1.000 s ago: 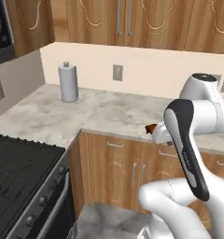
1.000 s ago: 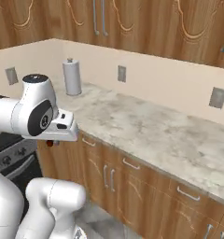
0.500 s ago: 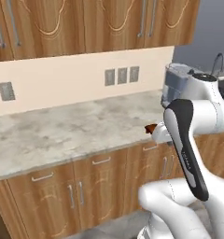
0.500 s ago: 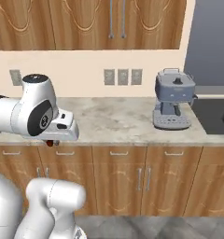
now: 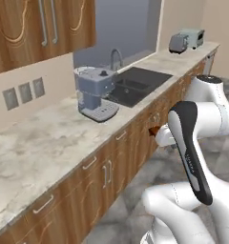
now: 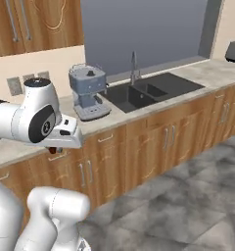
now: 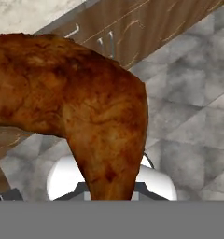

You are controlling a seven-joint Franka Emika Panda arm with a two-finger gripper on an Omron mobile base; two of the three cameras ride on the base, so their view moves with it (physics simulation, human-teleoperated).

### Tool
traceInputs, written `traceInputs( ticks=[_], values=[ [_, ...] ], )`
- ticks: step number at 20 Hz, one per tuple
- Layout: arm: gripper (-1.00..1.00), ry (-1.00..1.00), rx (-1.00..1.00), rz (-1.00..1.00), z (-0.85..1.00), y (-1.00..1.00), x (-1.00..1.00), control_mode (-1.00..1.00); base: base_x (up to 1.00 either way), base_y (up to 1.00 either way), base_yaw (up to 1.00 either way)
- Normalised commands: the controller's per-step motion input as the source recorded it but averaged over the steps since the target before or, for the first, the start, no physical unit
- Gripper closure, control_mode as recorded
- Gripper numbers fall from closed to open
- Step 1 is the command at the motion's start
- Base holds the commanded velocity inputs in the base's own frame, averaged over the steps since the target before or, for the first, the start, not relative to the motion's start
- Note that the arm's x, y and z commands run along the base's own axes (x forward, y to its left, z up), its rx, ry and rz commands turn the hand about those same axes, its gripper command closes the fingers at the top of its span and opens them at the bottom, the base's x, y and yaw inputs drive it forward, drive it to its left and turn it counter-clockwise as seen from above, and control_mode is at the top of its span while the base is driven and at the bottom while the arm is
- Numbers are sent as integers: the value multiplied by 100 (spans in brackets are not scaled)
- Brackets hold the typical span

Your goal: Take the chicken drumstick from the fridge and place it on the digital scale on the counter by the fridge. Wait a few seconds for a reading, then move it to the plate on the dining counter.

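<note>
Long marbled counter (image 5: 45, 157) runs along the wall over wooden cabinets (image 6: 153, 147), grey stone floor (image 6: 188, 211) below. Window (image 6: 144, 34) above a dark double sink (image 6: 146, 93) with a tap (image 6: 133, 66). Upper cabinets (image 5: 35, 33) at left of the left base view, three wall sockets (image 5: 25, 92) under them. Grey coffee machine (image 5: 94, 93) stands on the counter just beside the sink; toaster (image 5: 187, 40) sits well apart at the far end.

Arm is folded close to the base, hand held out in front of the cabinet doors, above the floor — not over the counter.

Drumstick (image 7: 74, 107) is in the gripper (image 5: 157, 134), pinched between the jaws. In the hand view it sits right against the camera, reddish-brown and lumpy, thick end up-left, narrow end running down toward the fingers; dark bits of the fingers show on either side of it. In the left base view just a small brown tip pokes out at the front of the hand; in the right base view a dark reddish bit shows under the hand.

Drumstick is clear of every surface — carried in the air, cabinet fronts and floor behind it.
</note>
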Motion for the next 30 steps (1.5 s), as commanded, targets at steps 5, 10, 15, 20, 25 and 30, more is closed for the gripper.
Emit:
traceInputs(
  ticks=[5, 10, 15, 20, 25, 30],
  values=[
    [100, 0, 0, 0, 0, 0, 0, 100, 36, 0, -84],
    [100, 0, 0, 0, 0, 0, 0, 100, 38, 0, -83],
    [100, 0, 0, 0, 0, 0, 0, 100, 44, 2, -79],
    [100, 0, 0, 0, 0, 0, 0, 100, 50, 10, -75],
    [100, 0, 0, 0, 0, 0, 0, 100, 51, -3, -59],
    [100, 0, 0, 0, 0, 0, 0, 100, 76, -56, -7]
  ],
)
